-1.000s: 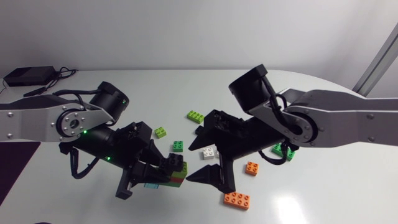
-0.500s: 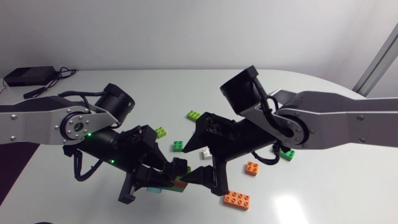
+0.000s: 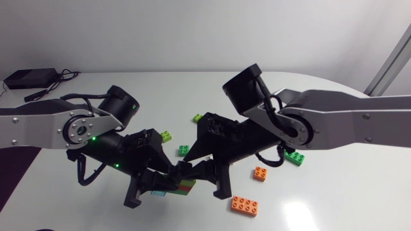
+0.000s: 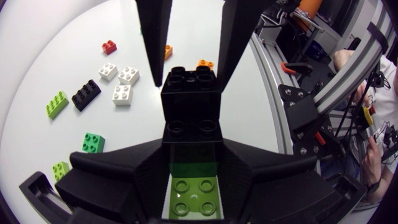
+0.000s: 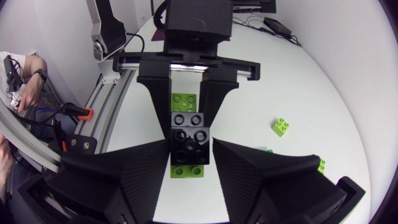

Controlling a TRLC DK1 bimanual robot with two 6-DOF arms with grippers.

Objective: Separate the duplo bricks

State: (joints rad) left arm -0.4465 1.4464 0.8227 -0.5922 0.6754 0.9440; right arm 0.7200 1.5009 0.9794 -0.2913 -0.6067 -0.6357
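Duplo stack (image 3: 185, 187) between two claws
Clenched at the green base (image 4: 194, 190) by left gripper (image 4: 191, 148), grasped at the black top brick (image 5: 189, 140) by right gripper (image 5: 190, 148).

The right gripper (image 3: 196, 174) swung left and nearer until it closed in around the black brick (image 5: 189, 142) topping the brick stack (image 3: 182, 188) in the left gripper (image 3: 154, 183), which had itself shifted slightly right.
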